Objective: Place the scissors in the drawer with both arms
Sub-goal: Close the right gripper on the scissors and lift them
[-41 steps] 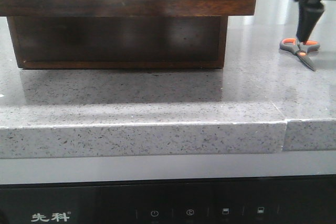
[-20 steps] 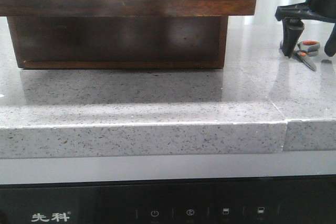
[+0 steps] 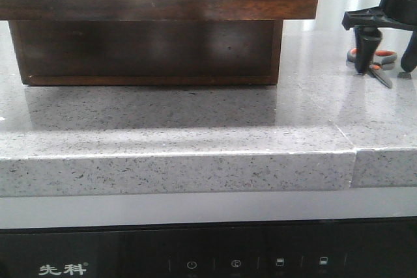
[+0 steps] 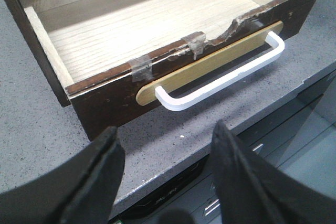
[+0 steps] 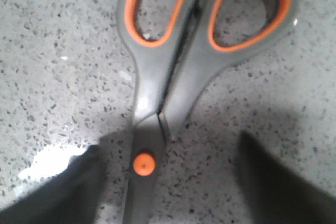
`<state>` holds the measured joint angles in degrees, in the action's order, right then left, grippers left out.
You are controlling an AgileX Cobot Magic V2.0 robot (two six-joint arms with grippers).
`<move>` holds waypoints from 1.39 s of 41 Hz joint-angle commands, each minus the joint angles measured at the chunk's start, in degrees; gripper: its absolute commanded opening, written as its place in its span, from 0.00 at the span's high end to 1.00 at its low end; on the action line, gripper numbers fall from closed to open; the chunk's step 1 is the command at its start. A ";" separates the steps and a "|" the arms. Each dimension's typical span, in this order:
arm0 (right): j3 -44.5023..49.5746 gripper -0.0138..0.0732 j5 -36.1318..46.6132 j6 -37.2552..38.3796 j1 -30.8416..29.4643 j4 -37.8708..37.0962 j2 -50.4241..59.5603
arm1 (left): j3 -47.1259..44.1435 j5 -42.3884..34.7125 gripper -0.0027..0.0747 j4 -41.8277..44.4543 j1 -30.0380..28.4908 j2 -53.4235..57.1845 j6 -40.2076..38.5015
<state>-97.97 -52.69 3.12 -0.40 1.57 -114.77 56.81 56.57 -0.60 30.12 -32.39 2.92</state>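
Now the right claw (image 5: 168,182) straddles the scissors (image 5: 173,77), fingers apart.

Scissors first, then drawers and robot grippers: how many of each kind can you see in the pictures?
Scissors: 1, flat on the counter.
Open drawer: 1, nothing inside the part shown.
Drawer handle: 1, white.
Grippers: 2, the left gripper facing the drawer and the right gripper straddling the scissors.
Total: 5.
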 commanded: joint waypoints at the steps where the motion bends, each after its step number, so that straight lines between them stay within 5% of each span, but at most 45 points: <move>1: -1.62 0.48 -0.32 -0.61 -0.28 -0.65 2.65 | 1.77 -4.39 0.49 -0.14 0.47 -0.31 -0.54; 11: -1.62 0.75 -0.48 -0.61 -0.28 -0.65 2.65 | 1.77 -4.39 0.49 -0.14 0.47 -0.31 -0.54; 30: -1.62 0.76 -4.40 -1.11 -0.28 -0.65 8.05 | 1.77 -4.39 0.49 -0.14 0.47 -0.31 -0.54; 45: -1.62 0.76 -2.30 -3.12 -0.04 -0.60 24.13 | 1.77 -4.39 0.49 -0.14 0.47 -0.31 -0.54; 57: -1.62 0.76 -0.91 -11.80 2.82 3.10 37.13 | 1.77 -4.39 0.49 -0.14 0.47 -0.31 -0.54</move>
<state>-97.97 -58.09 -5.30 1.20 2.92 -82.75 56.81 56.57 -0.60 30.12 -32.39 2.83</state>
